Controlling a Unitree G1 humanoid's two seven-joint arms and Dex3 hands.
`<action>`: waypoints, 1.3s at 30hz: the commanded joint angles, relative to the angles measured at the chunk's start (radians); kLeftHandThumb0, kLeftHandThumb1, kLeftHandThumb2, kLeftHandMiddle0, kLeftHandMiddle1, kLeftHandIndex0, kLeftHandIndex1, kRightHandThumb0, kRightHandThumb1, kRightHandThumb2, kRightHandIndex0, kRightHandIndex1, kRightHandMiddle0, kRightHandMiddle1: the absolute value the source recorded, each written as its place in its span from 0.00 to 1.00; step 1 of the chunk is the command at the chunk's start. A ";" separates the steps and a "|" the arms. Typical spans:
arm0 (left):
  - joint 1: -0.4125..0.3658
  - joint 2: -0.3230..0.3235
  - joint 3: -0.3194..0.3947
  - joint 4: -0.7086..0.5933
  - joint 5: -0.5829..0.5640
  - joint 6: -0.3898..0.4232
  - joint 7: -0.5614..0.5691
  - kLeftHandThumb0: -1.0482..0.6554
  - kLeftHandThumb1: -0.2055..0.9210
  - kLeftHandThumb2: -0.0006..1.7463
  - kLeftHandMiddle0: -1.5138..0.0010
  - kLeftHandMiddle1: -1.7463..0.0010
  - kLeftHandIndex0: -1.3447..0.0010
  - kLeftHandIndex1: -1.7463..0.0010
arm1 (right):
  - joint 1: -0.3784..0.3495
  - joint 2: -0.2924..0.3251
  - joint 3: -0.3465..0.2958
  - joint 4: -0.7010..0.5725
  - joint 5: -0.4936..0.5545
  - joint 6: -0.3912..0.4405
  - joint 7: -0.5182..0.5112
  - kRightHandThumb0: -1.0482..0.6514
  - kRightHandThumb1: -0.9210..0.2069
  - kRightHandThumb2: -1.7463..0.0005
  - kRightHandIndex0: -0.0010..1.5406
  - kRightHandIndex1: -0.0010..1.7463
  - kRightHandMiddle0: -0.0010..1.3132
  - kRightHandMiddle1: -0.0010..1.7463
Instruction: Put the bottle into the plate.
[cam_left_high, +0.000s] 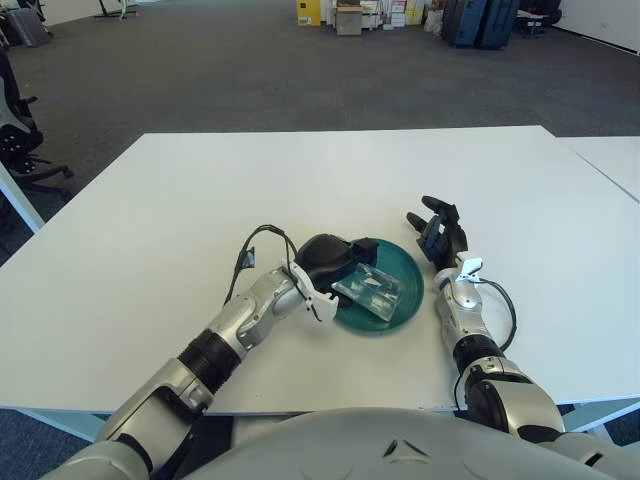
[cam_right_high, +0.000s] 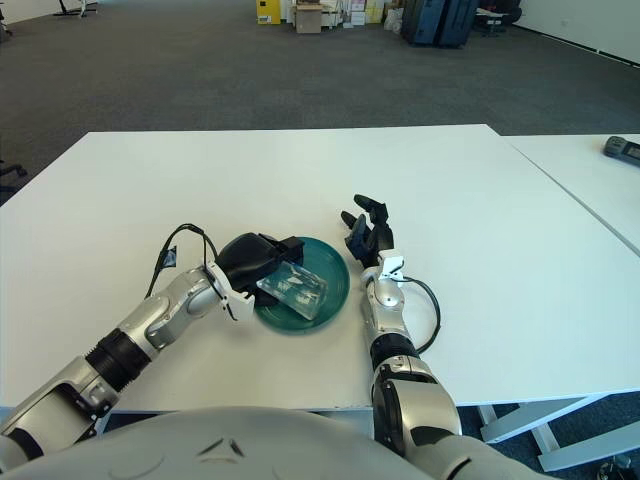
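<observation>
A clear plastic bottle (cam_left_high: 372, 290) lies on its side in the dark green plate (cam_left_high: 408, 270), low over the plate's left half. My left hand (cam_left_high: 335, 262) sits at the plate's left rim, its black fingers curled over the bottle's near end. My right hand (cam_left_high: 437, 232) shows just right of the plate with its fingers spread, holding nothing. The bottle's end under the left hand is hidden.
The white table (cam_left_high: 200, 190) stretches wide around the plate. A second white table (cam_right_high: 590, 190) adjoins on the right with a dark device (cam_right_high: 622, 148) on it. An office chair (cam_left_high: 15, 130) stands off the left edge.
</observation>
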 joint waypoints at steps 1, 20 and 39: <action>0.014 0.003 -0.015 0.037 0.009 0.016 -0.015 0.34 0.47 0.75 0.24 0.00 0.55 0.00 | 0.057 0.031 -0.003 0.053 0.014 0.037 0.002 0.14 0.00 0.43 0.35 0.15 0.03 0.60; -0.016 -0.036 -0.016 0.229 -0.121 -0.020 -0.050 0.34 0.49 0.73 0.30 0.00 0.57 0.00 | 0.068 0.038 -0.009 0.039 0.015 0.037 -0.001 0.14 0.00 0.42 0.35 0.17 0.03 0.60; -0.036 0.122 0.016 0.057 -0.251 -0.174 -0.237 0.10 0.98 0.34 0.52 0.00 0.91 0.00 | 0.081 0.044 0.005 0.013 0.004 0.057 -0.021 0.16 0.00 0.43 0.34 0.18 0.03 0.60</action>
